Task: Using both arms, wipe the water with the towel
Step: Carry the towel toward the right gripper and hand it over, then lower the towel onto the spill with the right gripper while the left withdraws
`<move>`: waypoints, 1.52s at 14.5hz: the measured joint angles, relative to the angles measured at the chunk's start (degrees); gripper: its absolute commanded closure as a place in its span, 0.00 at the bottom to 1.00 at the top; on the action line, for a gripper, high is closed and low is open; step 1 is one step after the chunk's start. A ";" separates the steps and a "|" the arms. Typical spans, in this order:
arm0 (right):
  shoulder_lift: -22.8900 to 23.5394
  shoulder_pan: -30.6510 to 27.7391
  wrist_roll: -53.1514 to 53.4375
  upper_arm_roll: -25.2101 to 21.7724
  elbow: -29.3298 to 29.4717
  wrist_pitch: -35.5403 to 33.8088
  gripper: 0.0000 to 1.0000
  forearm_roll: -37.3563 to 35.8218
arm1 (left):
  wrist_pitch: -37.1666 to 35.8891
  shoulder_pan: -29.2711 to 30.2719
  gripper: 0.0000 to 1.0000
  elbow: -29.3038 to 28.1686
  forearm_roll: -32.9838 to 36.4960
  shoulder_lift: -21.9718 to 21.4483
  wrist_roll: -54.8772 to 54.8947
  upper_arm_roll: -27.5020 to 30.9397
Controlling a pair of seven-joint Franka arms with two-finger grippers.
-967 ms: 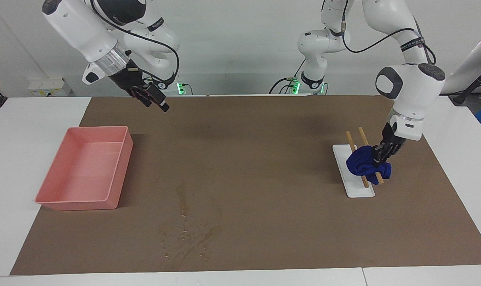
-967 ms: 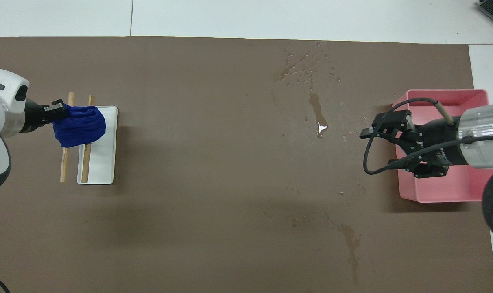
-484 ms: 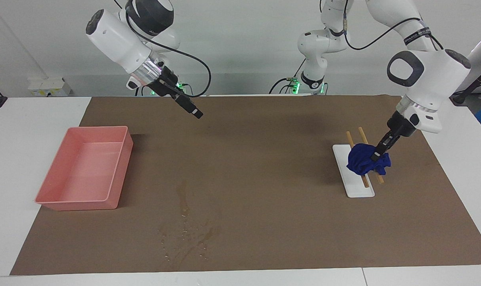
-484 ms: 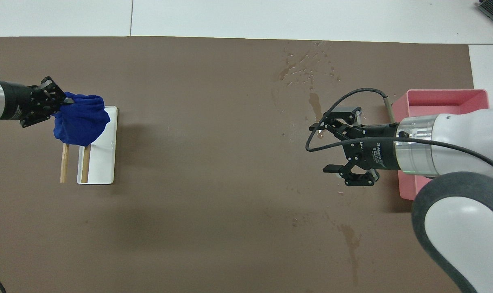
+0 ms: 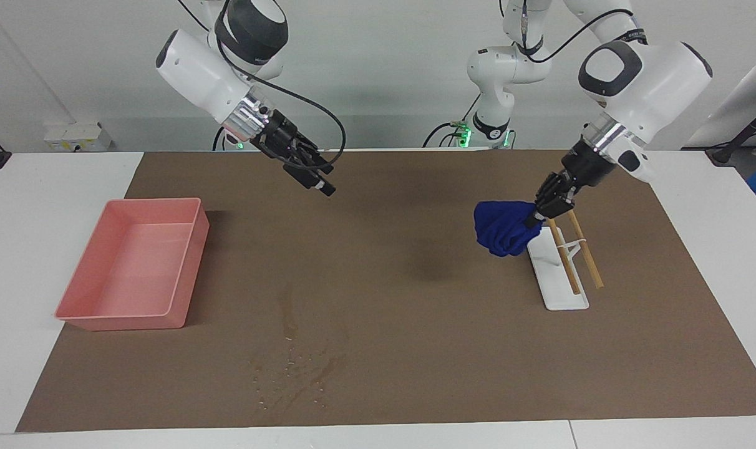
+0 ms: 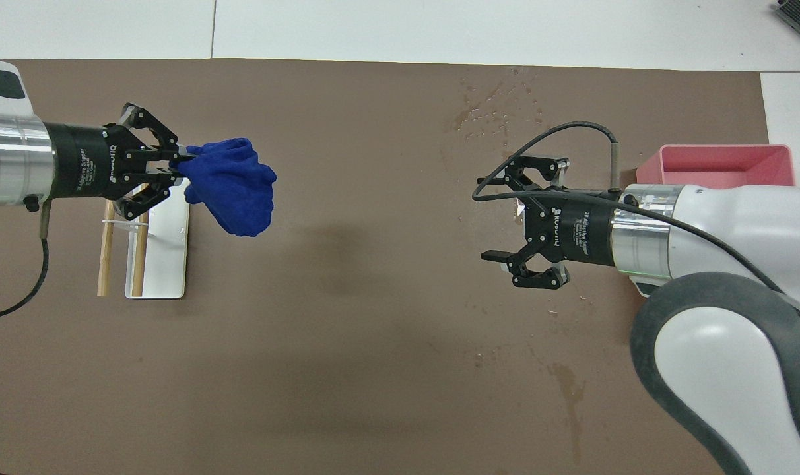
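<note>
Left gripper (image 5: 536, 218), mid-right of facing frame, clamps towel (image 5: 501, 227); water (image 5: 290, 374) lower left; right gripper (image 5: 319, 178) open, upper left.

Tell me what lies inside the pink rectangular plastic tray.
In the facing view the pink rectangular plastic tray shows only its bare floor. In the overhead view the right arm covers much of it, but the facing view leaves nothing hidden.
</note>
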 measured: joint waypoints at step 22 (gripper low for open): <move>6.35 13.21 5.99 -0.07 -0.90 17.24 1.00 0.10 | 14.63 -23.58 1.00 -7.07 -4.79 -2.25 -24.89 0.70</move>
